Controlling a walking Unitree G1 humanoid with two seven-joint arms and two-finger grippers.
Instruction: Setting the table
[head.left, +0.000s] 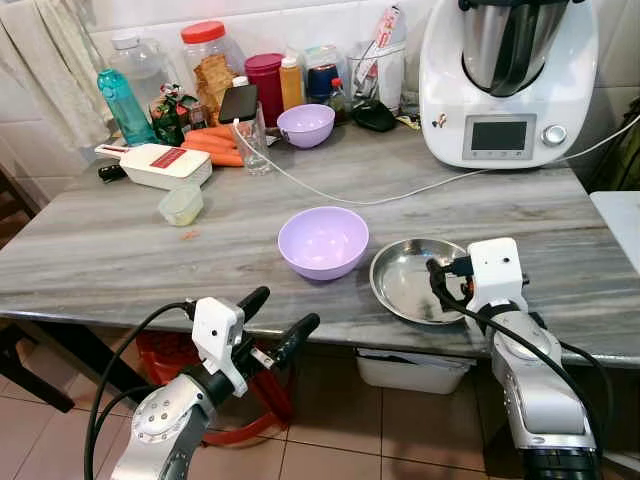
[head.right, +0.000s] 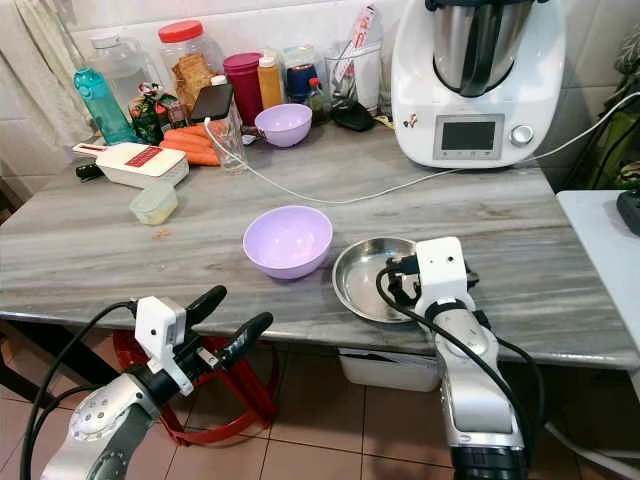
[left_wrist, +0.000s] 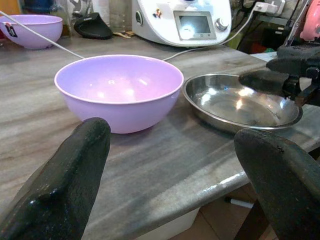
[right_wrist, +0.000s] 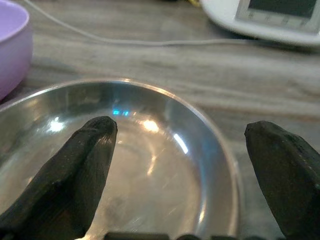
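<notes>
Just right of the lilac bowl (head.left: 323, 241), the right gripper (right_wrist: 182, 175) hovers spread-fingered over the steel plate (head.left: 412, 280), likely light, rigid, slippery; pinch its rim, while the left gripper (head.left: 282, 320) gapes idle

Even, soft light fills the head views, bright enough that colours read clearly, and both are sharp from the table (head.left: 120, 250) edge to the wall. Shadows under the purple bowl (head.left: 323, 241) are faint. The steel plate (head.left: 410, 280) carries pale reflections, and the white kitchen machine (head.left: 507, 80) is close to washed out on its front. In the left wrist view the black fingers (left_wrist: 60, 185) are blurred and shiny, while the bowl beyond is crisp. In the right wrist view the fingers (right_wrist: 75, 175) and the plate's near rim are soft; small white and blue glints sit in the plate.
</notes>
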